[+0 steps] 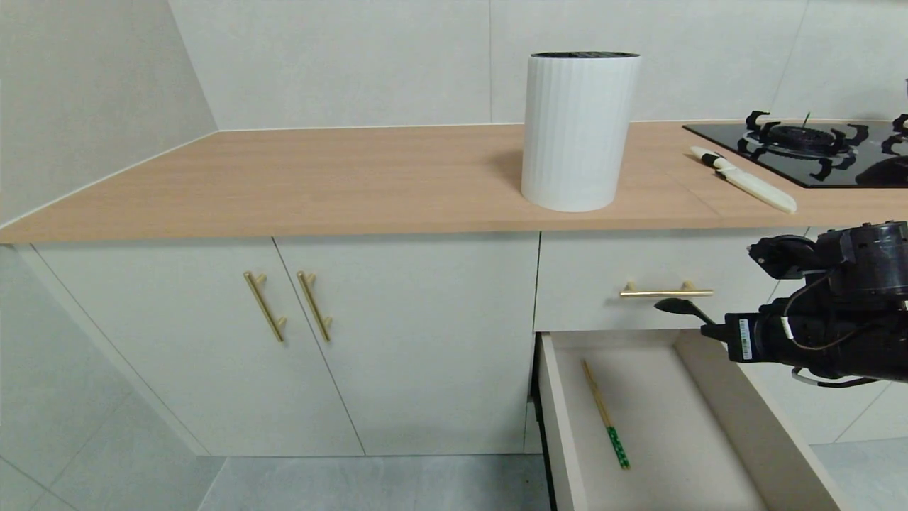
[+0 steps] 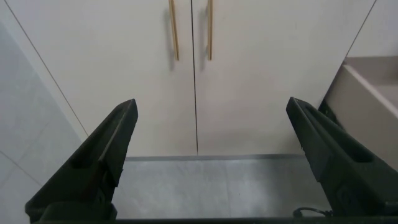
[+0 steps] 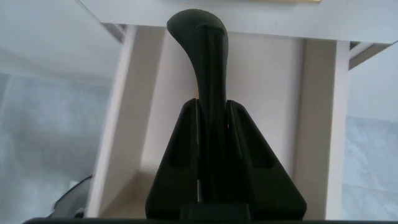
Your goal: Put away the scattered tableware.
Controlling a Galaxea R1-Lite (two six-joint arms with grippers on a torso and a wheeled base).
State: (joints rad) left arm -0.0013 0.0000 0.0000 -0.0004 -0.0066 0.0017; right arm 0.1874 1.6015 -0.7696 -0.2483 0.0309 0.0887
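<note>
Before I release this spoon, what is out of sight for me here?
- Spoon: its handle end is hidden between the right gripper's fingers, right wrist view.
- Drawer: near end cut off by the head view's bottom edge.
- White holder: contents hidden by its own wall, head view.
- Stove: cut off at the right edge, head view.

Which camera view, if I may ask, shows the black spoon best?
The right wrist view: the black long-handled spoon sits large and central, clamped between the right gripper's jaws. The head view catches its small bowl end from the side. The left wrist view faces white cabinet doors.
</note>
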